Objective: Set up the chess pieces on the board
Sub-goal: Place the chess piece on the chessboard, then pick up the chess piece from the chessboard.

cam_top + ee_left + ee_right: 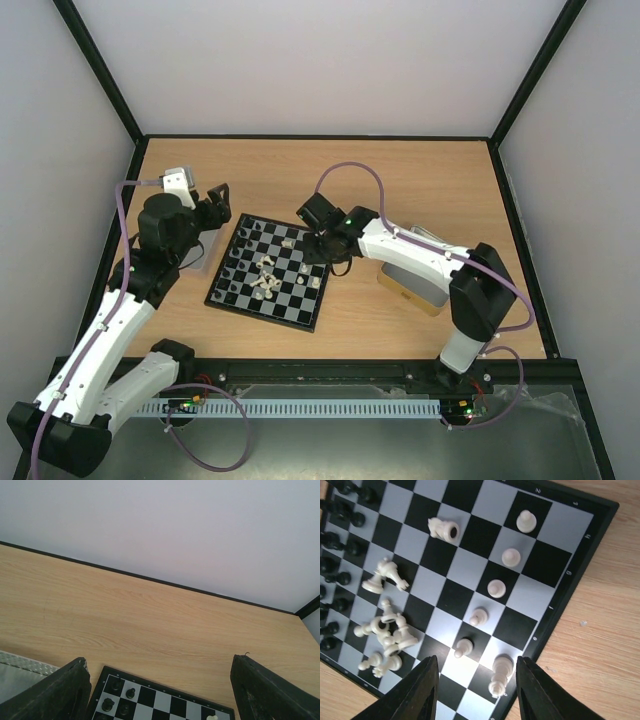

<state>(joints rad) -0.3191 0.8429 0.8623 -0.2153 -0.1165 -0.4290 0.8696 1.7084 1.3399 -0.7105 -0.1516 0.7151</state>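
Observation:
The board [300, 316] lies in the middle of the table. It also shows in the right wrist view [580, 575] and the left wrist view [165, 686]. Black pieces [232, 280] stand along its left side. Cream-white pieces lie in a heap [387, 635] mid-board; several white pawns [496, 588] stand in a row near the right rim, with a taller white piece [501, 672] on the edge row. My right gripper [476, 690] is open and empty, hovering over that edge. My left gripper [160, 695] is open and empty above the board's far left corner.
A shallow silver tin [415, 280] on a wooden base lies right of the board under the right arm. Another tin [20, 672] lies left of the board by the left gripper. Black-framed walls enclose the table.

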